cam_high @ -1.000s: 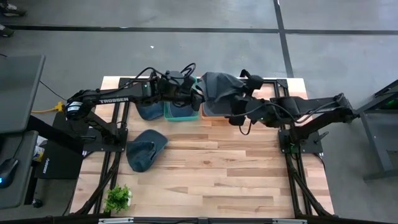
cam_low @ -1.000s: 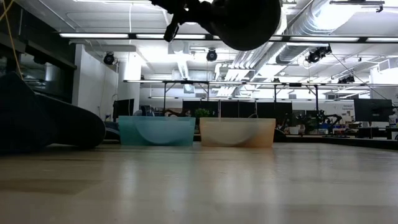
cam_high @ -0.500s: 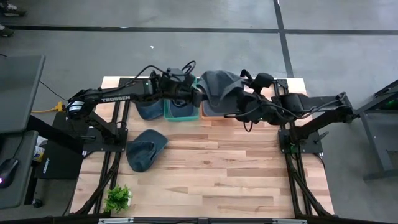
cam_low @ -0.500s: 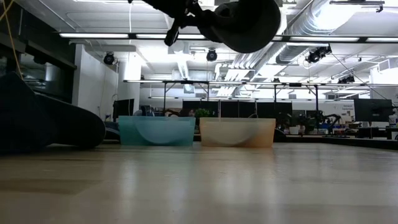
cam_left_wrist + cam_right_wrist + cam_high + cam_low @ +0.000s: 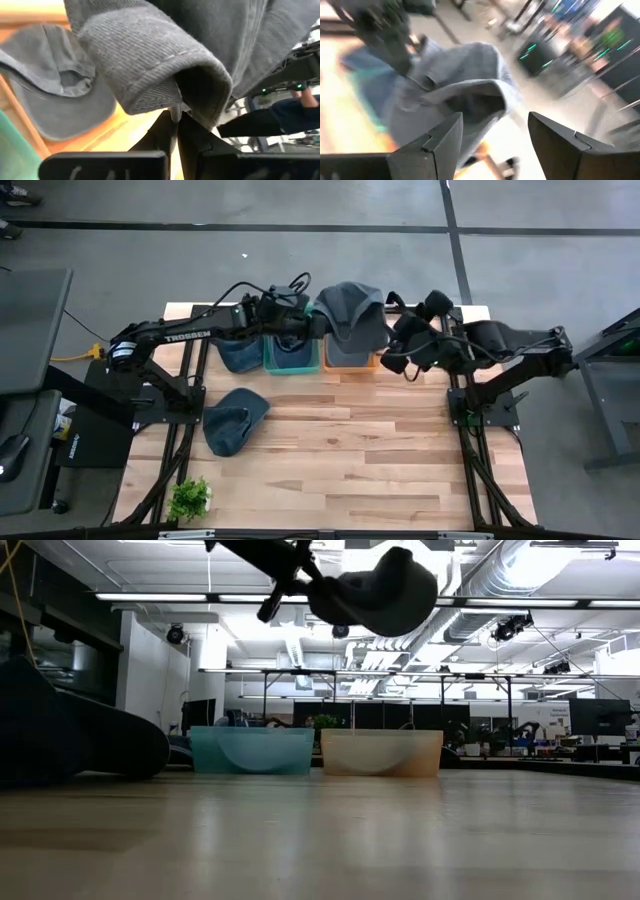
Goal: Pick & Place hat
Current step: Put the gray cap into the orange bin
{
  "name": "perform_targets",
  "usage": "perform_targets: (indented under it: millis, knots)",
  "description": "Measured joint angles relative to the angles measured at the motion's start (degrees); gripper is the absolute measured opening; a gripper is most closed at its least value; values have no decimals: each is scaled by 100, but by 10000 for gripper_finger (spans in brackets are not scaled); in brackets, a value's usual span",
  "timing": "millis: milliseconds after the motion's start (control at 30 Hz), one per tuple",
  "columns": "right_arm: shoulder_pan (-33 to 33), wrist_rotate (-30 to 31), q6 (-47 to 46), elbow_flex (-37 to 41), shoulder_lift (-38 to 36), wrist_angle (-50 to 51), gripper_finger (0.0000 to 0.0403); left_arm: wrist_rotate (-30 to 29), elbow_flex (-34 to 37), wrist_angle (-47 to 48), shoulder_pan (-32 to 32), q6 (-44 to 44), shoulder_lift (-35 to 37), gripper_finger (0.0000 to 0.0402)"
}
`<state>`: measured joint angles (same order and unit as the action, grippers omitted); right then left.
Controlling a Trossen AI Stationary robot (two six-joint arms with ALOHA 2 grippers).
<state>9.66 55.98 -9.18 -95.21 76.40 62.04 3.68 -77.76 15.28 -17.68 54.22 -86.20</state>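
The left gripper [image 5: 322,328] is clamped tight on a fold of the grey hat [image 5: 352,318], a soft twill cap with a stitched edge, hanging above the orange bin [image 5: 350,360]. The right gripper [image 5: 392,338] has let go and pulled back toward its own side since a second ago, its jaws spread with nothing gripped between them. The left wrist view catches another grey cap [image 5: 60,95] lying in the bin below, which the high view partly hides. A dark blue cap [image 5: 232,423] sits on the wooden tabletop [image 5: 350,460]; the low view shows the teal bin [image 5: 252,751] translucent.
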Motion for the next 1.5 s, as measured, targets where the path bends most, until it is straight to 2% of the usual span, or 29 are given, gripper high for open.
perform_targets:
  millis: [167, 267, 367, 600, 767, 867, 1133, 1500]
  knots:
    - [-266, -1277, -2058, -277, -2, 917, 220, 640, 6, 14, -173, 292, -39, 5]
    - [-461, -1595, -3105, -244, 0, 1537, 220, 860, -2, -98, -191, 391, -138, 5]
    - [-649, -1799, -3665, -242, 0, 1923, 220, 1011, 12, -69, -180, 465, -154, 5]
    - [-936, -2585, -3748, -242, 7, 1580, 220, 1165, 4, -104, -180, 461, -139, 5]
    - [-1064, -2810, -3754, -242, 8, 1408, 220, 1521, 4, -113, -183, 386, -137, 5]
    - [-1163, -3073, -3749, -242, -2, 1351, 220, 1526, 4, -135, -183, 352, -137, 5]
    - [-1115, -3252, -3952, -234, 13, 1292, 220, 1477, 4, -143, -185, 276, -137, 5]
    - [-873, -3282, -4186, 1314, -36, -272, 220, 1490, 2, -181, -185, 59, -137, 5]
